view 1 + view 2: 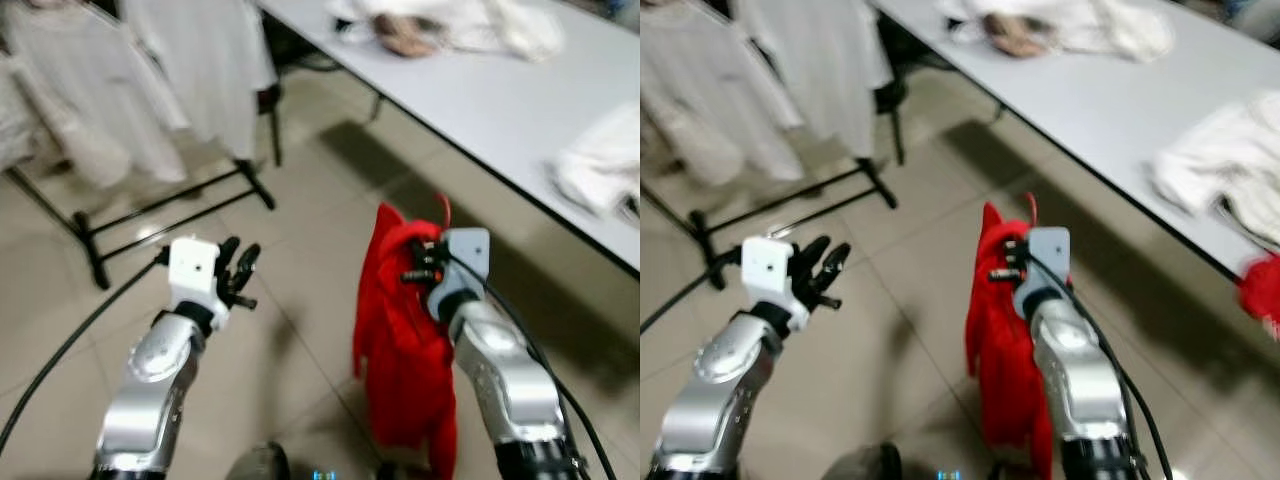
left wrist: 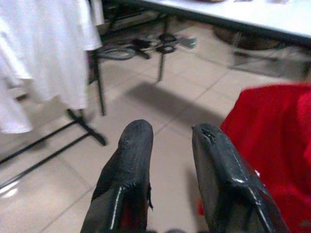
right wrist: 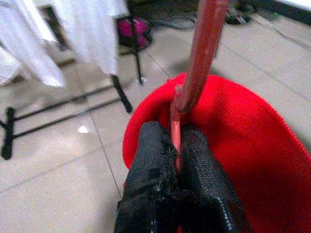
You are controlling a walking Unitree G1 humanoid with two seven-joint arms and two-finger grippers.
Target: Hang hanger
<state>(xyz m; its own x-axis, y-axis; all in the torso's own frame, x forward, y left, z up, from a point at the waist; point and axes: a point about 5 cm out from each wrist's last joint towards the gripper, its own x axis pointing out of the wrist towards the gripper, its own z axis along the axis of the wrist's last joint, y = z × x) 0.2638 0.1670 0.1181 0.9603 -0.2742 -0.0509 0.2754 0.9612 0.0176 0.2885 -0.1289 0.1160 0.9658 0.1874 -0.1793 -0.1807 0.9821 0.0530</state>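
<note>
Nearest, the right gripper [image 3: 176, 145] pinches the thin stiff neck of a red plastic hanger [image 3: 200, 58] draped with a soft red knitted garment [image 1: 400, 350], a light, floppy load best held by that neck. Alongside, the left gripper [image 2: 170, 145] hangs spread and empty; farther off stands the black metal clothes rack [image 1: 170, 205] of white shirts [image 1: 150, 70].

Head stereo pair looks forward and down over both arms at tiled floor, clothes rack [image 1: 170, 205] ahead-left, table [image 1: 480, 95] ahead-right. Wrist cams sight close along their fingers; both share the rack base and floor.
</note>
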